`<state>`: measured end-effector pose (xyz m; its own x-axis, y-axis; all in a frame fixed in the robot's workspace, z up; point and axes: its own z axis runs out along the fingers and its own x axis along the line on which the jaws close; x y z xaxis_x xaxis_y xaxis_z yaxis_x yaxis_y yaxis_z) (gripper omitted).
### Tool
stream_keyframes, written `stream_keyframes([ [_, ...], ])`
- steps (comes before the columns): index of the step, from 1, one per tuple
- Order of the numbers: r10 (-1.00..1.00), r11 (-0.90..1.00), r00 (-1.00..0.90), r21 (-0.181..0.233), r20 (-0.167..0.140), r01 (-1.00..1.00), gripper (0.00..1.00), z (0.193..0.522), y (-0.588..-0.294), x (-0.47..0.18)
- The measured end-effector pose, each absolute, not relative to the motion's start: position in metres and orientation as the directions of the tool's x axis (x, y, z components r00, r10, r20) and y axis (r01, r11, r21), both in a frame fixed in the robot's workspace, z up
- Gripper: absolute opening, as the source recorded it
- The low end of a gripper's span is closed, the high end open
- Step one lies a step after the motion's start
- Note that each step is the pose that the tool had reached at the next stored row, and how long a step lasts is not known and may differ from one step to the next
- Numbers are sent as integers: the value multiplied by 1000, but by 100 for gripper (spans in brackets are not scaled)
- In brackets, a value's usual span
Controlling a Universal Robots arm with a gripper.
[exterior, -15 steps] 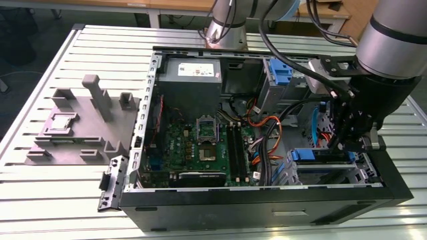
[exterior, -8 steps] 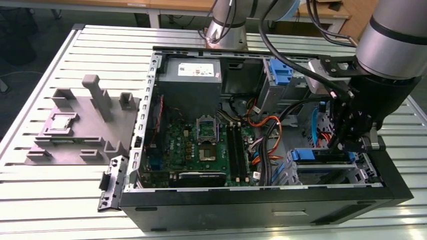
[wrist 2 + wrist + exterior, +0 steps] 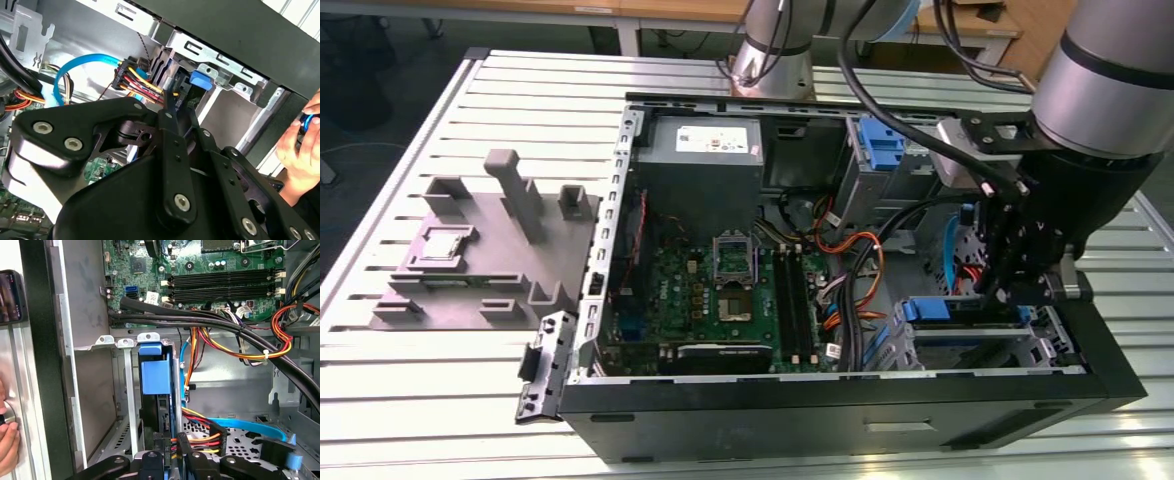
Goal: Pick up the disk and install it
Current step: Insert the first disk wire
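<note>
**Disk standing in the drive bay, gripper right over it**

In the first wrist view the gripper [image 3: 172,460] sits nearest the camera, its black linkage closing in around the edge of the disk [image 3: 159,405], which stands on edge in the bay with its blue carrier tab uppermost. The jaws appear closed on the disk's near edge, where the red, yellow and black power cable [image 3: 200,432] plugs in. I judge the disk to be well down in its slot, held this way so that it slides straight along the bay's metal rails [image 3: 131,400].

In the second wrist view a smaller blue tab at the disk's other end shows just beyond the fingertips [image 3: 172,97], tucked under the bay's metal bracket [image 3: 220,65]. A person's hand [image 3: 300,145] rests outside the case wall, apart from the work.

Further off, a light blue data cable [image 3: 250,427] curves across the perforated case floor, and thick black cables [image 3: 200,320] run between the bay and the motherboard [image 3: 200,270] with its memory slots.

In the exterior view the computer case [image 3: 854,400] lies open on the slatted surface [image 3: 454,400]. The arm reaches down into the corner nearest the exterior view's right. A grey power supply [image 3: 704,150] sits at the far side, a bare blue bracket [image 3: 881,145] beside it, and a grey fixture [image 3: 487,250] lies on the surface to the exterior view's left.
</note>
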<state>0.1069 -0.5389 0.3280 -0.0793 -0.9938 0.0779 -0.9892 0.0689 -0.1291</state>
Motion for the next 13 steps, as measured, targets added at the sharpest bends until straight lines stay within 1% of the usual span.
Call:
stream_keyframes([
  [13,-994,69,-79,-127,76,-989,24,340,-539,107],
])
